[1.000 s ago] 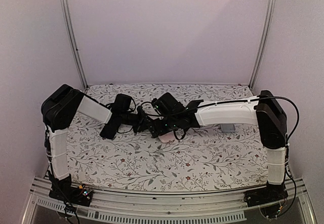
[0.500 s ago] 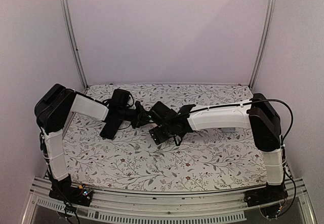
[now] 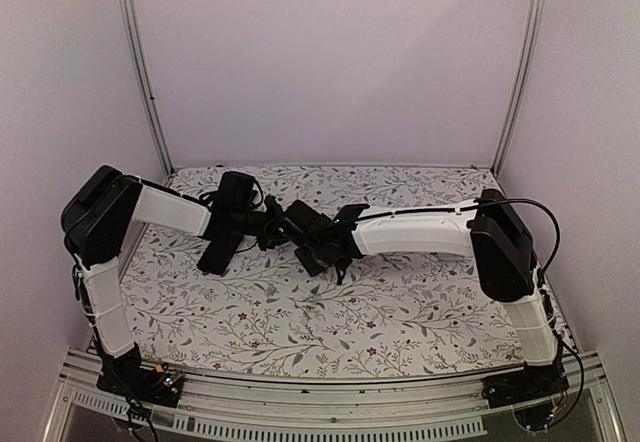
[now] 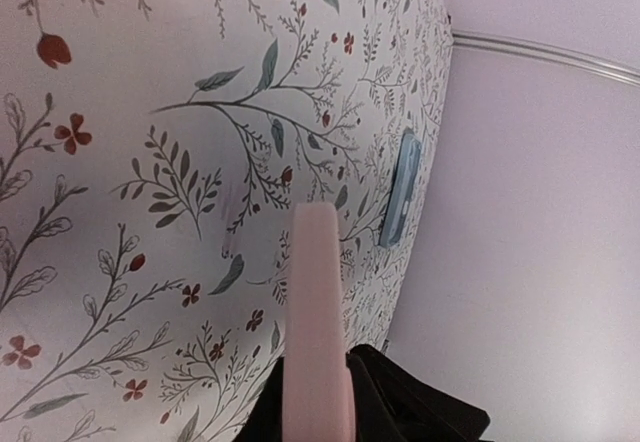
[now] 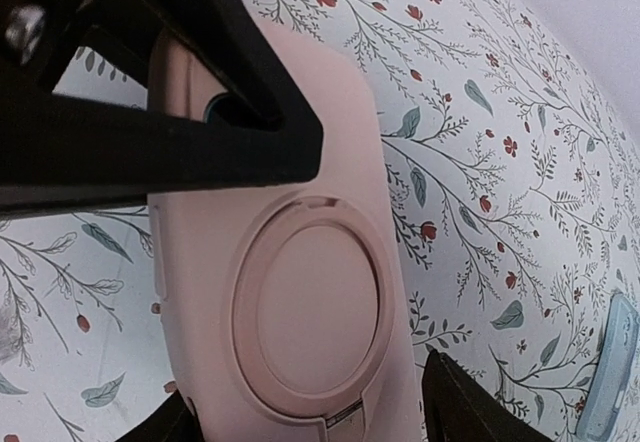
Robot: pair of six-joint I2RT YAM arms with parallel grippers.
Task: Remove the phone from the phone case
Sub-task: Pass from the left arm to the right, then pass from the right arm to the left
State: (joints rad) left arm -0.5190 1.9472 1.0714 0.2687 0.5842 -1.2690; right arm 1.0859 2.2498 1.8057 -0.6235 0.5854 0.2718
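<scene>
The pink phone case (image 5: 300,292) hangs above the floral table with its ringed back toward the right wrist camera. My left gripper (image 4: 318,387) is shut on one end of it, seen edge-on in the left wrist view; its black fingers (image 5: 200,82) cover the case's top. My right gripper (image 5: 310,412) straddles the other end, with one finger against the left edge and a narrow gap at the right. In the top view the left gripper (image 3: 272,228) and the right gripper (image 3: 315,242) meet mid-table and hide the case. I cannot tell whether the phone is inside.
A flat light-blue slab (image 5: 610,372) lies on the floral tablecloth (image 3: 300,332) near its right edge, also seen as the slab (image 4: 400,187) in the left wrist view. Lilac walls and metal posts (image 3: 140,72) enclose the table.
Both grippers have shifted only slightly across the table, now hiding the case where it showed pink. The right jaws have narrowed around the case.
</scene>
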